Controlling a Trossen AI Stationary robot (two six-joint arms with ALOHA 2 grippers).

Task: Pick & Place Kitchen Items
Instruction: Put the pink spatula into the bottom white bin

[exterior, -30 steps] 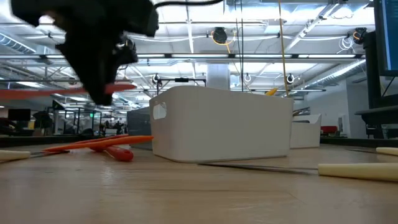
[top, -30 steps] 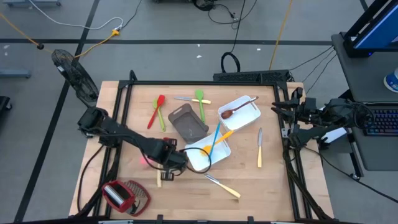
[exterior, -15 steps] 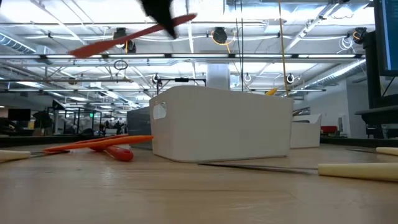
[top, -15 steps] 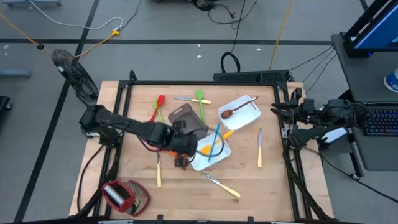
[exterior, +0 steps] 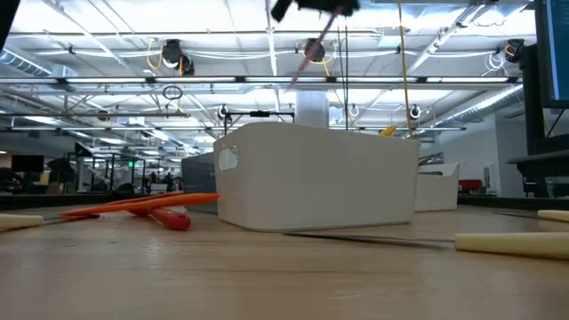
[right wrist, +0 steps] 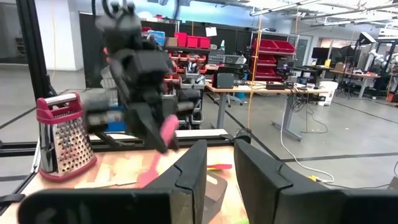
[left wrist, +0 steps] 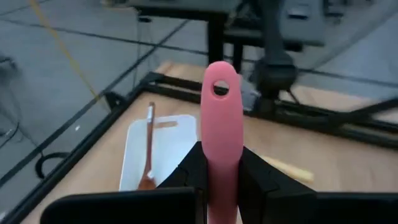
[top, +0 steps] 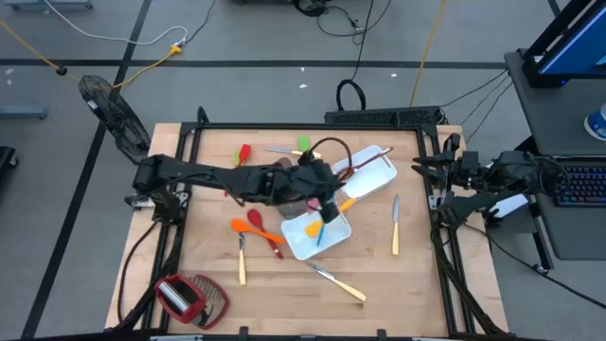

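Near the low camera, pale cutlery handles (exterior: 511, 242) cut off at the frame's edge; red and orange spoons (exterior: 147, 207) lay beside the white tray (exterior: 316, 178), contents hidden by its wall. Above, left fingers (left wrist: 221, 171) pinched on a pink spatula (left wrist: 222, 124), raised over the table (top: 417, 284) above the trays, blade hidden in the wrist view, a blur from below. Beyond, brown spoon (left wrist: 148, 152) in a second white tray (left wrist: 165, 146). Far off at the table's right edge, right fingers (right wrist: 217, 171) slightly apart, holding nothing. Grater (right wrist: 61, 134) at the table's near left corner.
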